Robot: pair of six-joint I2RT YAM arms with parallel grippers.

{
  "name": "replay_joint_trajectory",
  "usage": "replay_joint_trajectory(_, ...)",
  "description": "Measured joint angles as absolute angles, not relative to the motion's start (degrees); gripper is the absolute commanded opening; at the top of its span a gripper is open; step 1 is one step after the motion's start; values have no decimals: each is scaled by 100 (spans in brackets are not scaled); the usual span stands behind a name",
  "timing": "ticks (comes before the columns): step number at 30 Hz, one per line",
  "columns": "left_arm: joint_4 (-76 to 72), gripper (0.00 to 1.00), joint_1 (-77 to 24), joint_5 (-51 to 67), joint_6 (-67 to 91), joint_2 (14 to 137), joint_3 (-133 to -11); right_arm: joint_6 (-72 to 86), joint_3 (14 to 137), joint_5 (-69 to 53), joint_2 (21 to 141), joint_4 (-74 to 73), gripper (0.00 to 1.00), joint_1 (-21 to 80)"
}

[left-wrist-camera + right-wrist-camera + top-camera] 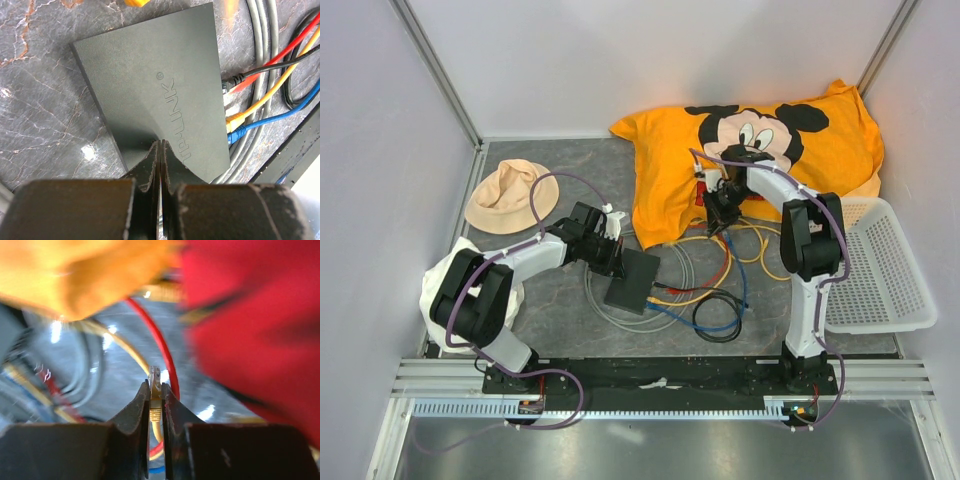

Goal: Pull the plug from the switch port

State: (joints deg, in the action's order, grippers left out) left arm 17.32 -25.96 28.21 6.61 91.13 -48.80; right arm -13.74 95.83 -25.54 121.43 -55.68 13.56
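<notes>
The left arm (520, 255) and the right arm (804, 315) both wear smooth white shells over their long links, broken up by chunky black joint housings. A thin mauve cable (542, 183) loops loosely along each one, down to the black base plate (620, 370). Close up, the left gripper (160, 145) and right gripper (155, 387) have matte dark grey wedge fingers (147, 172) with rough, scuffed edges, set on blocky bodies.

Plain white walls (620, 60) closed the cell at nine, twelve and three o'clock, joined by slanting aluminium posts (440, 75). The grey marbled tabletop (550, 320) showed soft glare. A metal rail (660, 400) ran along six o'clock.
</notes>
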Motion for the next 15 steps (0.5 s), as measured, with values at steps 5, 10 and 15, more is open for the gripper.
replay_joint_trajectory(5, 1732, 1, -2596, 2821, 661, 9113, -4880, -1249, 9485, -1984, 12145, -5384, 3, 1151)
replay_joint_trajectory(10, 1732, 2, -2593, 2823, 661, 9113, -4880, -1186, 9480, -1796, 12158, -5334, 28, 1181)
replay_joint_trajectory(15, 1732, 2, -2593, 2823, 661, 9113, -4880, -1203, 9474, -1754, 12226, -5295, 44, 1181)
